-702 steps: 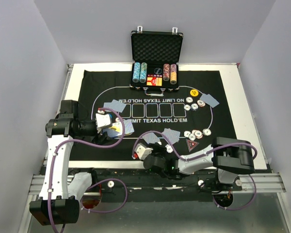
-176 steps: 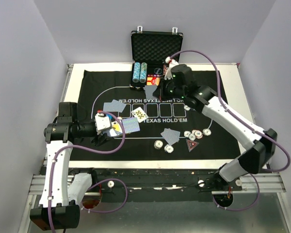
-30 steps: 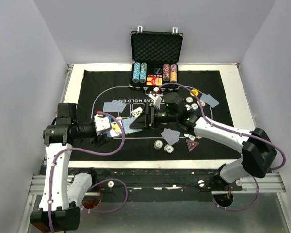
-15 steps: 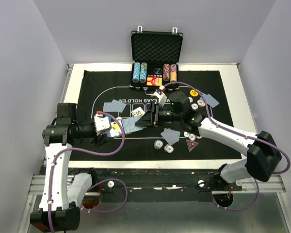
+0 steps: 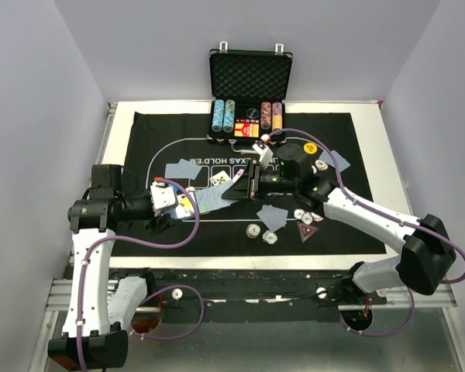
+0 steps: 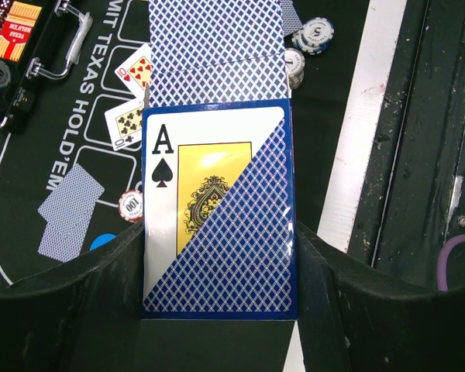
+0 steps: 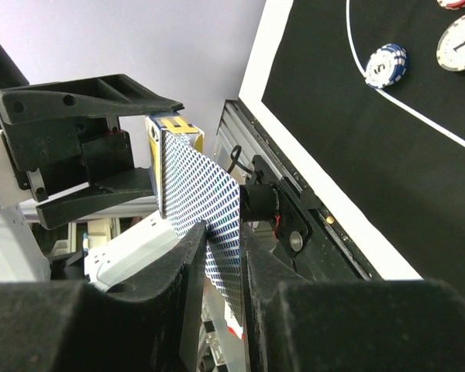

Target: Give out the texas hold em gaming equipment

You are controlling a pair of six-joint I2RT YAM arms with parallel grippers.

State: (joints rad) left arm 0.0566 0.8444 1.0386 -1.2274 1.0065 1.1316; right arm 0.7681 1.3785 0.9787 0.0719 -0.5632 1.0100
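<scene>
Item 1, left arm: it rises from the near left corner of the table, forearm level and pointing right. The left gripper [image 5: 169, 199] is clamped on the long sides of a card pack [image 6: 217, 217]. The pack's ace-of-spades face is toward the wrist camera and its long axis runs along the fingers.

Item 2, right arm: it stretches from the near right corner leftward across the black mat [image 5: 349, 225]. The right gripper [image 7: 221, 231] faces the left one, pinched on the end of a blue-backed card [image 7: 201, 186].

Item 3, card: it is held over the mat's left half, with its long axis running between the two grippers, its far end at the pack, and its back showing from above.

Item 4, face-up cards [image 6: 132, 93]: they lie on the mat beyond the pack.
</scene>
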